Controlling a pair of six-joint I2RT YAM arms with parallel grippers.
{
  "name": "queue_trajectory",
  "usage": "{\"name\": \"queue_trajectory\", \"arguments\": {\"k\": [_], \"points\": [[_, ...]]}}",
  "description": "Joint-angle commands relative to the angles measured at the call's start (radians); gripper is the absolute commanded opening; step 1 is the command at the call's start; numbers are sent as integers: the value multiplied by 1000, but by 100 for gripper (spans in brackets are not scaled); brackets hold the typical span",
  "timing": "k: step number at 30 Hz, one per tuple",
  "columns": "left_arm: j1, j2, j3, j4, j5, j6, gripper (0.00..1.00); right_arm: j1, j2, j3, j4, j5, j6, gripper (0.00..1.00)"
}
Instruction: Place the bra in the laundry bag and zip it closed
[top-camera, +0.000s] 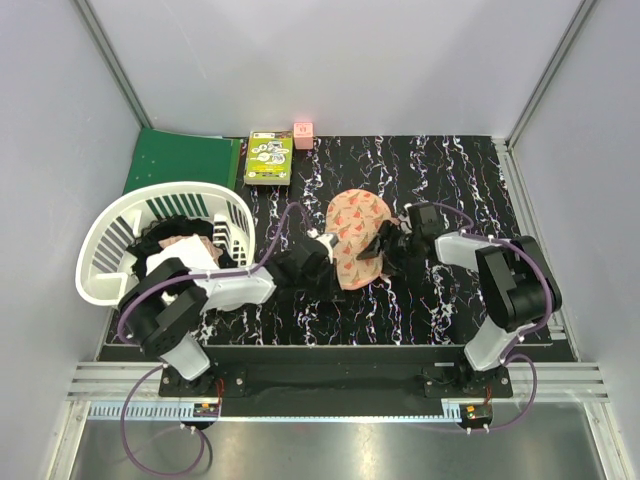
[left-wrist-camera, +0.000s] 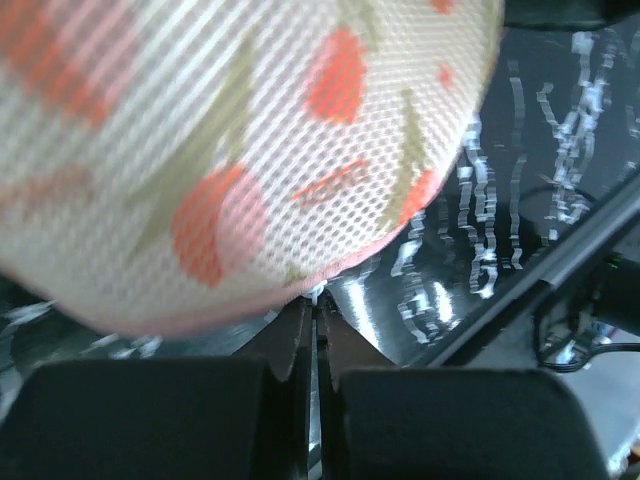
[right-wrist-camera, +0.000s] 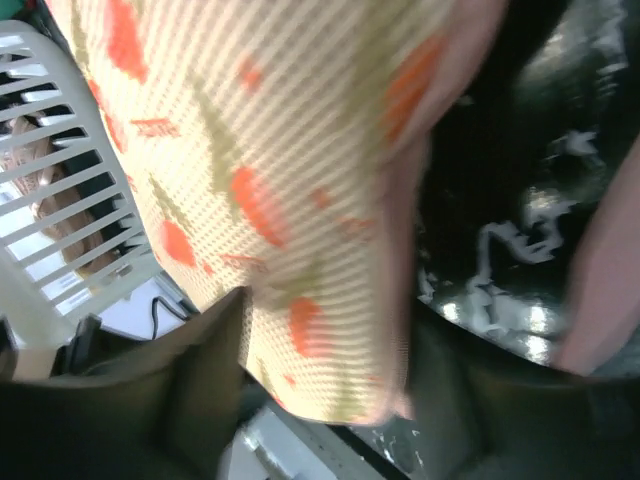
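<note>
The laundry bag (top-camera: 356, 236), peach with orange-red and green motifs, is in the middle of the black marbled mat. My left gripper (top-camera: 326, 260) is at its near left edge. In the left wrist view the jaws (left-wrist-camera: 316, 308) are shut on a small white piece at the bag's pink rim (left-wrist-camera: 318, 291), with the bag (left-wrist-camera: 230, 150) filling the frame above. My right gripper (top-camera: 384, 247) is at the bag's right side. In the right wrist view its fingers (right-wrist-camera: 205, 370) are open on both sides of a lobe of the bag (right-wrist-camera: 300, 230). The bra is not visible.
A white slatted basket (top-camera: 110, 235) with white, black and pinkish clothes stands at the left. A green folder (top-camera: 180, 160), a green box (top-camera: 270, 157) and a small pink cube (top-camera: 303, 134) lie at the back. A blurred pink strip (right-wrist-camera: 600, 270) crosses the right wrist view's right edge.
</note>
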Motion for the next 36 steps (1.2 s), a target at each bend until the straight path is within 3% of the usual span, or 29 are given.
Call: {"name": "queue_trajectory", "arguments": {"k": [1,5,11,17,23,31,34,36], "points": [[-50,53,118,61,41,-44,0,60,-112,22,-206,200,-48,78],[-75,104,180,73,31,-65,0,58,-356,-96,-266,355,-16,94],[-89,152,205,104,50,-102,0,58,-625,-160,-400,509,-1,100],[-107,158,211,131,59,-127,0,58,-703,-257,-348,412,125,100],[-118,150,202,127,53,-122,0,58,-861,-256,-378,569,79,100],[-121,155,187,134,58,-130,0,60,-852,-107,-644,774,-65,100],[-124,161,194,136,65,-131,0,60,-927,-148,-655,681,-16,100],[-127,162,200,142,67,-136,0,61,-952,-214,-574,522,88,100]]}}
